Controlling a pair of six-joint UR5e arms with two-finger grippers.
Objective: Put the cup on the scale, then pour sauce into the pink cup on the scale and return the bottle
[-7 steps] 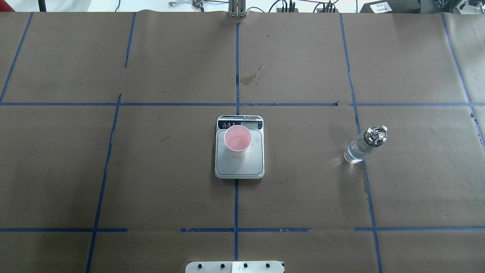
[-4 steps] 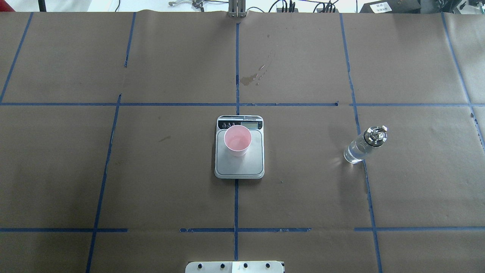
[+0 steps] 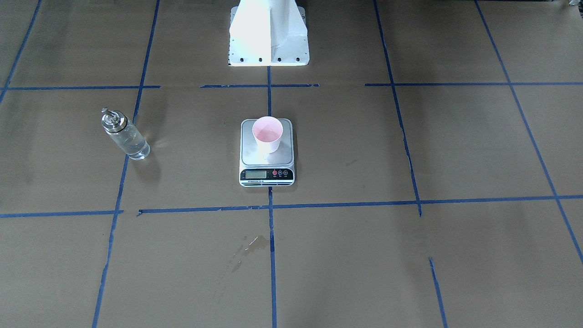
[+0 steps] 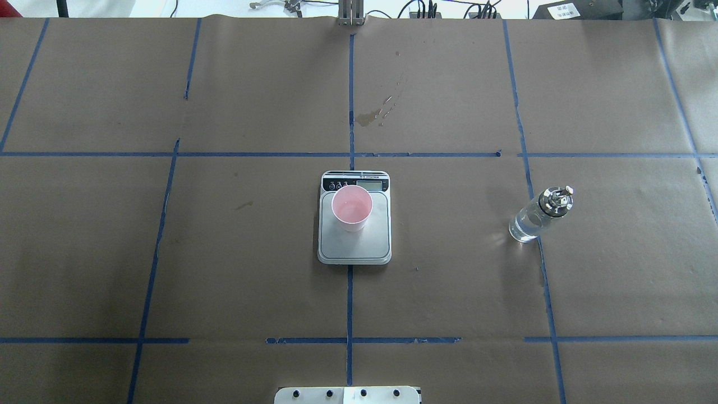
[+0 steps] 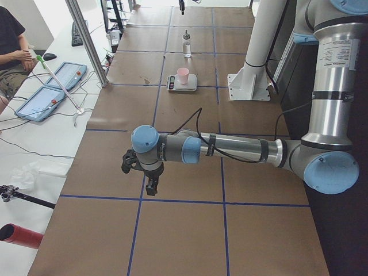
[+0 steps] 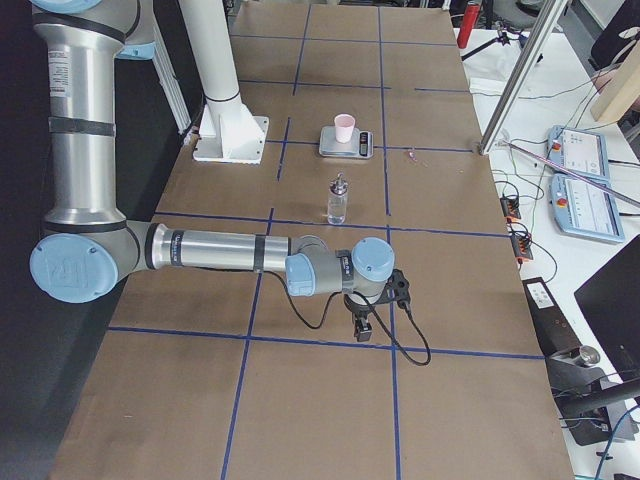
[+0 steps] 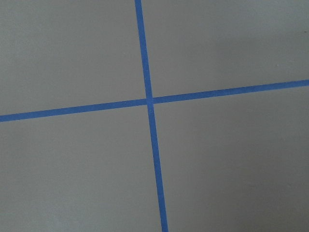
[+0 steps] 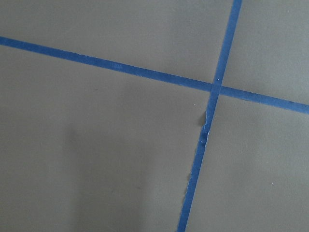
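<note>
The pink cup (image 4: 351, 209) stands upright on the scale (image 4: 377, 238) at the table's middle, toward the display end of the platform. The clear glass bottle (image 4: 532, 220) with its metal pourer cap stands upright on the paper, well off to the robot's right of the scale, with clear sauce (image 3: 135, 148) inside. Neither gripper touches them. The left gripper (image 5: 150, 187) hangs well above the paper at the table's left end. The right gripper (image 6: 362, 330) hangs likewise at the right end. I cannot tell whether either is open or shut. Both wrist views show only paper and blue tape.
A wet stain (image 4: 370, 116) marks the paper beyond the scale. The robot's white base (image 3: 268, 36) stands at the near edge. Blue tape lines grid the brown paper. A seated person (image 5: 11, 40) and tablets (image 5: 46, 95) are beside the table.
</note>
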